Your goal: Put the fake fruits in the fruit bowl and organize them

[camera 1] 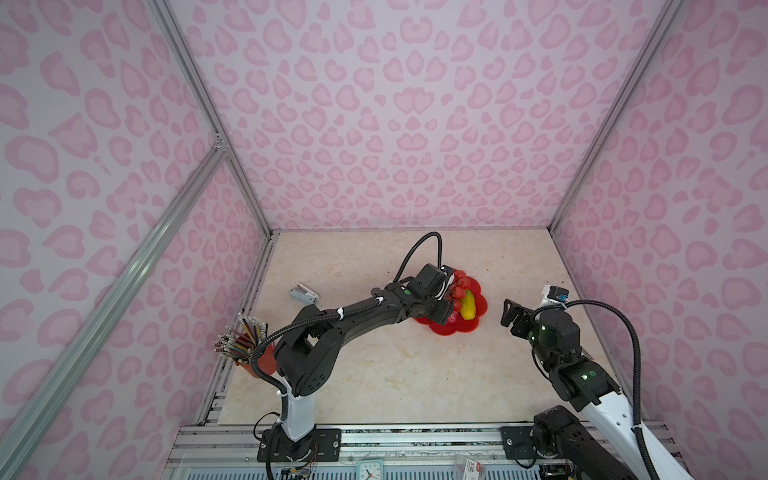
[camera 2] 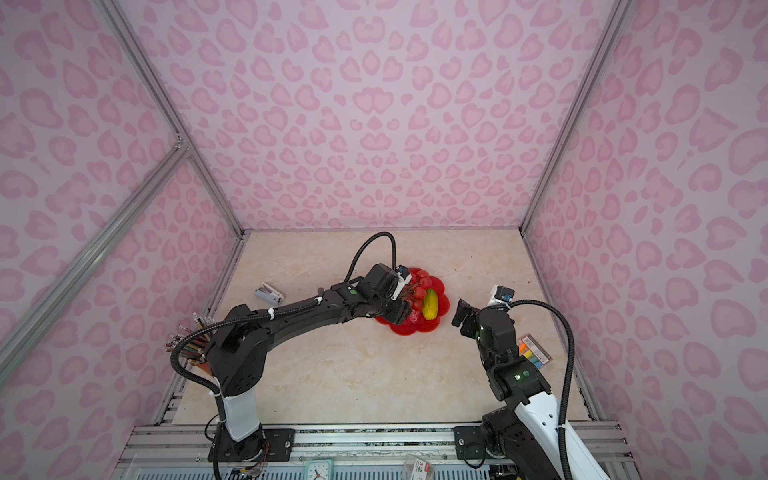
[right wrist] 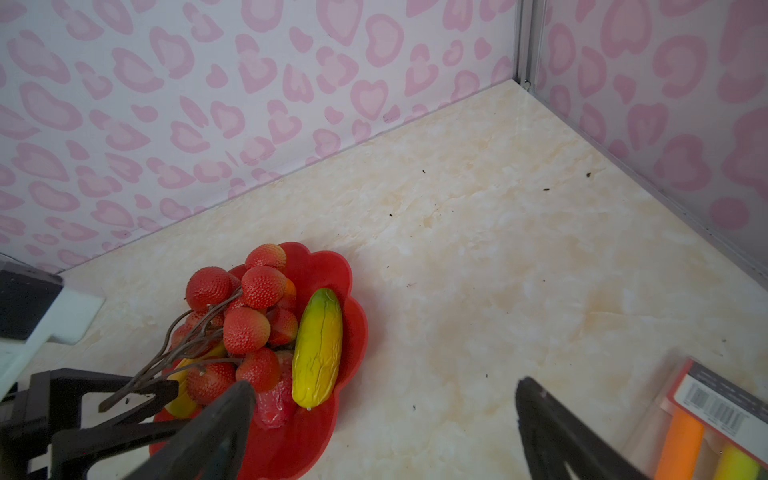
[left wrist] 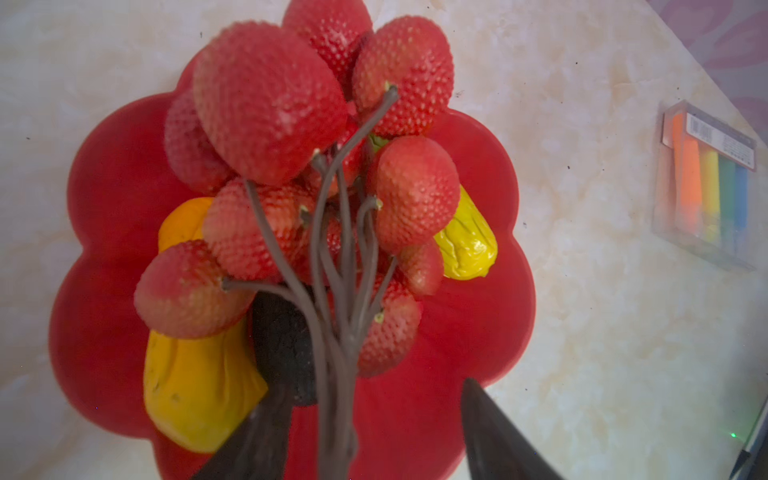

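Note:
The red scalloped fruit bowl point(camera 1: 451, 328) point(camera 2: 411, 330) point(left wrist: 104, 199) point(right wrist: 328, 266) sits on the table right of centre. In it lie a green-yellow mango point(camera 1: 468, 305) point(camera 2: 431, 304) point(right wrist: 318, 349), a yellow-orange mango point(left wrist: 195, 386), a dark avocado point(left wrist: 282, 340) and a strawberry point(right wrist: 274, 403). The bunch of red berries point(camera 1: 457, 291) point(left wrist: 270, 104) point(right wrist: 245, 328) rests on top of them. My left gripper point(camera 1: 446, 311) point(left wrist: 374, 384) hovers over the bowl's left side, open, with the brown stems loose between its jaws. My right gripper point(camera 1: 510, 313) point(right wrist: 385, 384) stands open and empty just right of the bowl.
A red cup of coloured pencils point(camera 1: 249, 340) stands at the left edge, a small grey item point(camera 1: 303, 293) behind it. A clear pack of coloured sticks point(camera 2: 534, 353) point(left wrist: 706, 183) lies near the right wall. Pink patterned walls enclose three sides.

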`<control>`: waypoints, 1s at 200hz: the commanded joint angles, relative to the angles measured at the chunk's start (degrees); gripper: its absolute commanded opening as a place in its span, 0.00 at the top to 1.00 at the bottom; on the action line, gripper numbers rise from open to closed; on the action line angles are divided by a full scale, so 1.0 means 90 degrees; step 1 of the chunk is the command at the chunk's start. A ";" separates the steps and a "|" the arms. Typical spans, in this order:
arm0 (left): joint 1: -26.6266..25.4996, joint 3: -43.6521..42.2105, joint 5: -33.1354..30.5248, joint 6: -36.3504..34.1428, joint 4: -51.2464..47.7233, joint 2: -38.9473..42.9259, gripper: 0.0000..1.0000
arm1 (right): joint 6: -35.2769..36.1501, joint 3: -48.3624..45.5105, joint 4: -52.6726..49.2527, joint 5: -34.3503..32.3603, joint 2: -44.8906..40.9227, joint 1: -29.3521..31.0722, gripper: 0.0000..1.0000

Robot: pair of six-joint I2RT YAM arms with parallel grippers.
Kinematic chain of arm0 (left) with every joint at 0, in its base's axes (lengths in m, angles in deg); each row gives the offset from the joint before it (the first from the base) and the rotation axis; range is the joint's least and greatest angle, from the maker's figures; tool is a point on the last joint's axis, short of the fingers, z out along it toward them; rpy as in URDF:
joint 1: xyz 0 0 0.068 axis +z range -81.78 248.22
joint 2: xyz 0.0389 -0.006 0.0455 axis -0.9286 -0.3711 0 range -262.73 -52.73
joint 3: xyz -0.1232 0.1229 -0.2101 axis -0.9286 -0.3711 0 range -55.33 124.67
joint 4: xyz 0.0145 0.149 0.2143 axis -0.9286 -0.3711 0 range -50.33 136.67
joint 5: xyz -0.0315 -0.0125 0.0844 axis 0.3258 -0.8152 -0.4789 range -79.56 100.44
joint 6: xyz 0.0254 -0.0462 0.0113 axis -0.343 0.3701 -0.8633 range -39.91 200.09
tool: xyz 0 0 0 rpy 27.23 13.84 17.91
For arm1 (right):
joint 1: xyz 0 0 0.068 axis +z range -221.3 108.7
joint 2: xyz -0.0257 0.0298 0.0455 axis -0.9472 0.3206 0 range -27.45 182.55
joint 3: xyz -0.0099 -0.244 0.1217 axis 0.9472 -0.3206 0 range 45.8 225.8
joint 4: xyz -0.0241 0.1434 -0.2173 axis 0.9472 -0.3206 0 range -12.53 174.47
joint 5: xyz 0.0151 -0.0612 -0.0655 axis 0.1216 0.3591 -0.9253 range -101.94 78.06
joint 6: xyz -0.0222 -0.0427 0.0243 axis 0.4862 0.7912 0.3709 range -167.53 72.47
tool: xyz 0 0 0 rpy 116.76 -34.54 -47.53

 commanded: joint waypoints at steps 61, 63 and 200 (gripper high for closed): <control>0.0004 -0.0906 -0.0632 0.0051 0.1051 0.2082 0.03 | 0.0448 0.0193 0.0269 0.0073 0.0240 -0.0154 0.02; 0.0002 -0.0949 -0.0687 0.0042 0.1092 0.2177 0.03 | 0.0459 0.0203 0.0272 0.0084 0.0260 -0.0183 0.02; 0.2939 -0.7851 -0.4660 -0.1377 0.6156 0.6667 0.03 | 0.3150 -0.1326 0.5719 -0.1527 0.3379 -0.0969 0.01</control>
